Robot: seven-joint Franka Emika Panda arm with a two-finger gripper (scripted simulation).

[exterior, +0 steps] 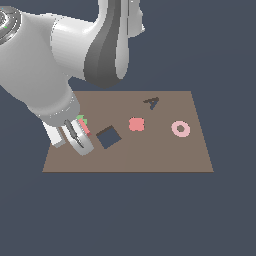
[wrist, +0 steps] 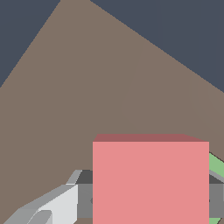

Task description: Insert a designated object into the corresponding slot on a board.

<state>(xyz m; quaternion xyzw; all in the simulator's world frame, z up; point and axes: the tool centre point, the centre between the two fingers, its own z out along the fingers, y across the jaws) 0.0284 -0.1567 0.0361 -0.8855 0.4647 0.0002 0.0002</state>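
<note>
Currently, the claw [exterior: 79, 136] sits at the left of the exterior view, closed on the red square tile [exterior: 84, 126], over the left part of the board [exterior: 165, 155]. The green piece [exterior: 82, 120] shows just behind the tile. The diamond-tilted slot [exterior: 108, 137] lies just right of the claw, unfilled.

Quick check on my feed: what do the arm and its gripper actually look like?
A glossy white arm of rounded segments, with a dark grey band at one joint and a small green mark near its upper end. The gripper is pale grey-white with darker grey inner faces.
</note>
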